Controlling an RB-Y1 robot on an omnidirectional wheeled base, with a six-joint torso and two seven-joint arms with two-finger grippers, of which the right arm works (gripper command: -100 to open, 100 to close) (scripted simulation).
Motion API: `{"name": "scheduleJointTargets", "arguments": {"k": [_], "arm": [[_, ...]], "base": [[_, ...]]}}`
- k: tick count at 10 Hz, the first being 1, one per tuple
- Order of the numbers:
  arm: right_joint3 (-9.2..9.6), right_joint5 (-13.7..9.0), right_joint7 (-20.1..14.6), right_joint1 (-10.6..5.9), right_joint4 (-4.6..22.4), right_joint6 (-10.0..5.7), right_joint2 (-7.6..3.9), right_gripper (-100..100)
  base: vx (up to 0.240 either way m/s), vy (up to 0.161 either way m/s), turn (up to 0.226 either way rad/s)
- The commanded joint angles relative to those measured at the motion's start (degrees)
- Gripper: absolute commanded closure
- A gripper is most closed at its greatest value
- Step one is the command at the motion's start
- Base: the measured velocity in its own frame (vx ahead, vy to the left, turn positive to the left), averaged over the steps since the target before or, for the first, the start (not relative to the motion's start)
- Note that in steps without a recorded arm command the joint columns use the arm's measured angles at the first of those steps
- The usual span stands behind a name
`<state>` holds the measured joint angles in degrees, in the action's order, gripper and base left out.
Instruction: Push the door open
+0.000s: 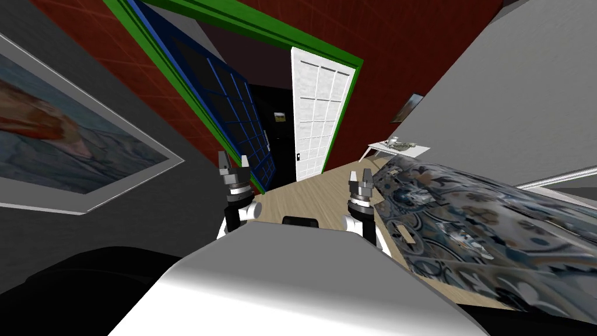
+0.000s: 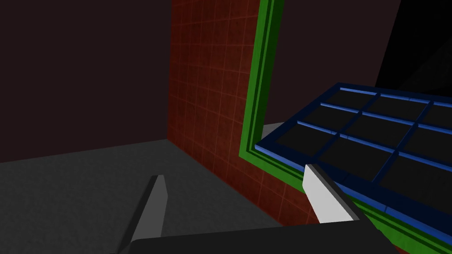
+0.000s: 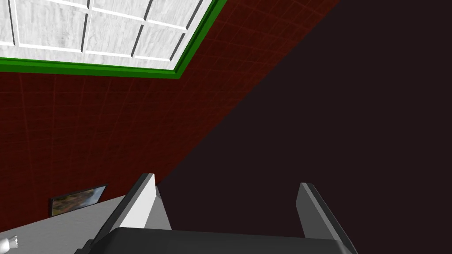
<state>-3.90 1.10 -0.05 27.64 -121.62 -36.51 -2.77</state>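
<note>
Red wall (image 1: 87, 35), green frame (image 1: 256, 26), blue door (image 1: 233, 111) ajar before a black area (image 1: 281, 149); both jaws spread.

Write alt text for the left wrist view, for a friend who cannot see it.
A dark blue panelled door stands ajar in a green frame set in a dark red gridded wall. The robot's left hand points at it, its two pale fingers open, one beside the door's edge; contact cannot be told.
</note>
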Motion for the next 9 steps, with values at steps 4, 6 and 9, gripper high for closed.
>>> {"name": "scheduleJointTargets", "arguments": {"k": [4, 6, 9], "arm": [[-2.25, 3.9, 5.1, 0.35, 5.7, -3.91, -0.91, -100], [-3.0, 5.0, 6.5, 0.47, 7.4, -5.01, -1.2, -100], [-4.21, 6.8, 8.9, 0.66, 10.0, -6.77, -1.56, -100]], "base": [[0.149, 0.043, 0.068], [0.138, 0.032, 0.056], [0.103, 0.025, 0.053]]}}
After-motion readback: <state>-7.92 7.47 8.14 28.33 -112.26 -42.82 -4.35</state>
